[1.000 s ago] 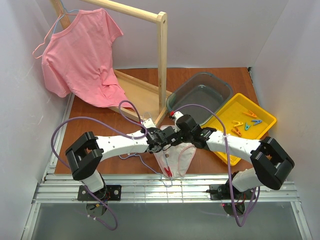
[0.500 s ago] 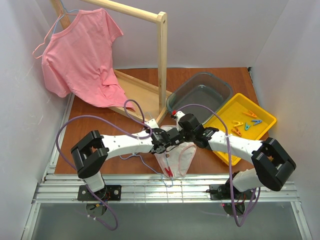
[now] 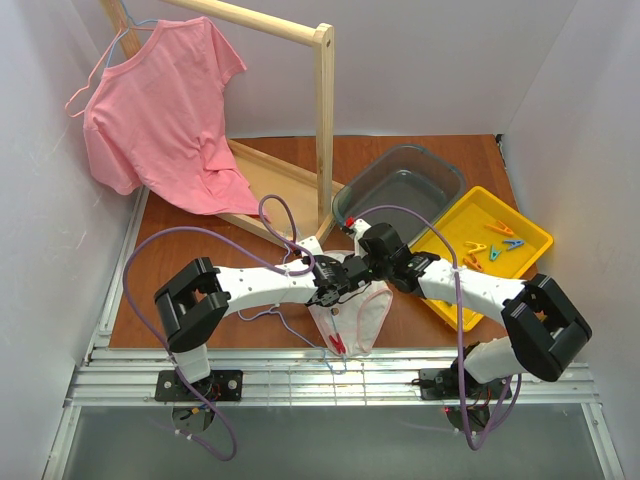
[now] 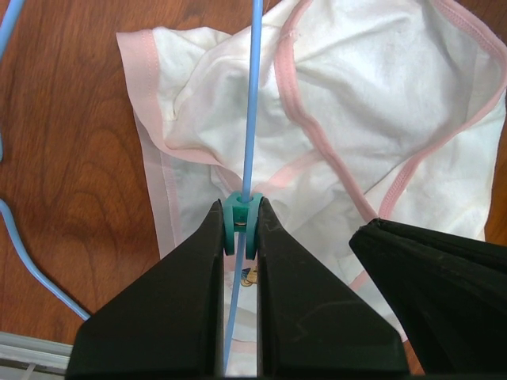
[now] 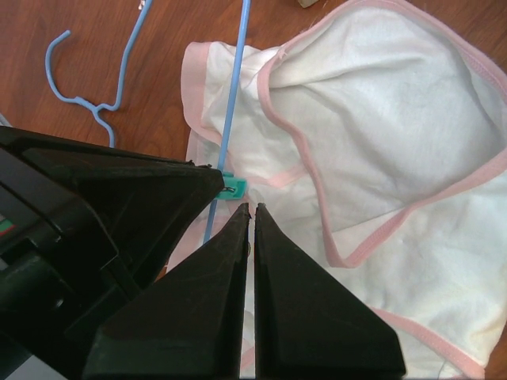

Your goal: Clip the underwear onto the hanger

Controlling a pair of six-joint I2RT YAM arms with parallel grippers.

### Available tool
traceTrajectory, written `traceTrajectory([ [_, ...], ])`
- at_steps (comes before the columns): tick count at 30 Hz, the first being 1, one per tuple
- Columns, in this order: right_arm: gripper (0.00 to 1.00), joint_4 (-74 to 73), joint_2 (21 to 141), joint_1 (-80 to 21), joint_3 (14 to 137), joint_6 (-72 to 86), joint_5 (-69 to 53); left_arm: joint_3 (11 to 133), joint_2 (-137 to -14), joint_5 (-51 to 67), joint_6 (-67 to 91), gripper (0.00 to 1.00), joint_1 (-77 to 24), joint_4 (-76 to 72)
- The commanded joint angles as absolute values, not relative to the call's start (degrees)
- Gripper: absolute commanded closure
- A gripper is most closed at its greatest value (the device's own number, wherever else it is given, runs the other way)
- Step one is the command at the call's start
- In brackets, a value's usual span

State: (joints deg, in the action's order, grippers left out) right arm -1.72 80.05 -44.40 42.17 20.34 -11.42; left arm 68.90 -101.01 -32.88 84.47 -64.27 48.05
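At the tabletop's (image 3: 190,255) near edge, our left pincer (image 4: 240,207) grips a teal peg (image 4: 240,229) on the hanger (image 4: 252,95), whose wire lies across the underwear (image 4: 380,95); our right pincer (image 5: 250,209), fingers nearly together, sits just beside.

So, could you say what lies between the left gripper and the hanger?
A teal clip, shut in the left gripper, straddles the hanger: left wrist view.

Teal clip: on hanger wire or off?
On: teal clip straddles the hanger wire, pinched in the left gripper, over the underwear; fabric caught, cannot tell.
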Motion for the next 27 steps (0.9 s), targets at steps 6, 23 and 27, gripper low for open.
traceTrajectory([
  [6,0.99,1.05,82.00,-43.42,43.77,18.46,-14.59,69.79,-101.16,-35.16,83.59,1.00,-64.60,48.43],
  [23,0.99,0.79,82.00,-43.07,43.86,18.54,-14.85,68.82,-99.41,-35.07,82.79,0.62,-64.43,47.90],
  [27,0.99,0.35,81.91,-42.89,44.65,18.54,-14.94,68.29,-98.53,-35.42,83.32,0.36,-64.16,48.87],
])
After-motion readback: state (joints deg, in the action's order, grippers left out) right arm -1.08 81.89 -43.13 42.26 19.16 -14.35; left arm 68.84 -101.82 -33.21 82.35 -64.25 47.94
